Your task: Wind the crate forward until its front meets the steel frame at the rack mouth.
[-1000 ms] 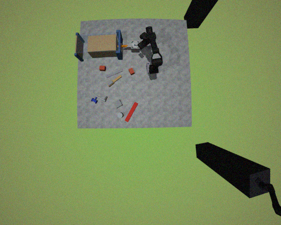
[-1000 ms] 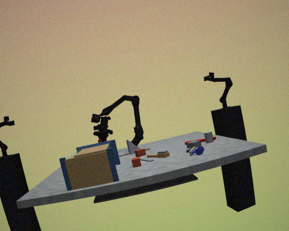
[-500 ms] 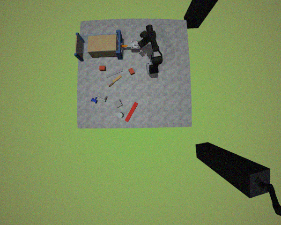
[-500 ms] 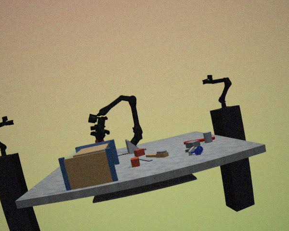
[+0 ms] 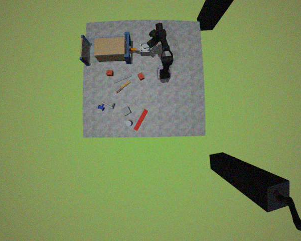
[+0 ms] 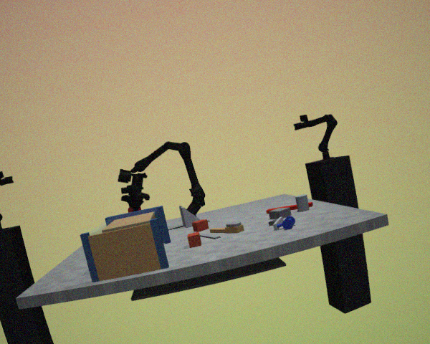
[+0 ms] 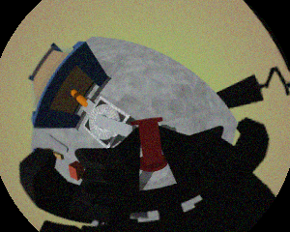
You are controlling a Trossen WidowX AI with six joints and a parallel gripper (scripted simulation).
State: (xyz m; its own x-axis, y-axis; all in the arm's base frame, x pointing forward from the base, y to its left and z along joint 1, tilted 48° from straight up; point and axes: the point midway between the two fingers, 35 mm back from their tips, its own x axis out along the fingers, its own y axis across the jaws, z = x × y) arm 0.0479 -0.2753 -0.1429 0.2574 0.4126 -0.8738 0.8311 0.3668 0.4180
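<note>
My gripper [image 5: 155, 43] [image 6: 134, 208] [image 7: 151, 147] points down beside the winch, shut on the red grip of the winch handle [image 7: 151, 145]. The handle's grey arm [image 7: 117, 127] reaches over the winch [image 7: 98, 131] [image 5: 145, 52]. Whether its key sits in the hole is hidden. An orange strap fitting [image 5: 133, 49] [image 7: 78, 98] lies between winch and rack. The tan crate [image 5: 109, 45] [image 6: 132, 222] looks flat inside the cubby. Its front looks at or close to the blue frame [image 5: 127, 58] [image 6: 163, 226] [image 7: 48, 121]; any small gap cannot be made out.
Two red blocks [image 5: 109, 73] [image 5: 140, 76], a thin rod [image 5: 123, 78] and a wooden tool [image 5: 124, 86] lie beside the rack. Farther off are a blue piece [image 5: 101, 106], a grey block [image 5: 126, 111], a grey cylinder [image 5: 129, 122] and a red bar [image 5: 140, 119].
</note>
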